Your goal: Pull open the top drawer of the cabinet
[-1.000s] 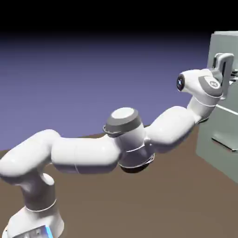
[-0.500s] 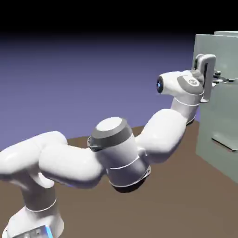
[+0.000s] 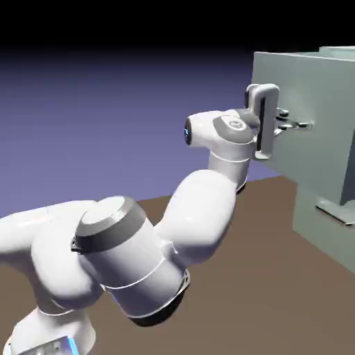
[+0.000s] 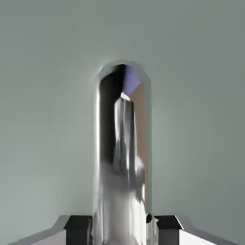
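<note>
The cabinet stands at the exterior view's right, pale grey-green. Its top drawer juts far out to the left as a long box. My gripper is shut on the top drawer's bar handle at the drawer front. In the hand view the shiny bar handle runs up the middle between my two finger tips, with the flat drawer front filling the picture behind it.
The lower drawer front with its own bar handle sits closed below the pulled-out drawer. My white arm bends low over the brown table, elbow at the lower left.
The top drawer has slid out to the left with my gripper on its handle. My hand moved left and the elbow swung down toward the lower left.
</note>
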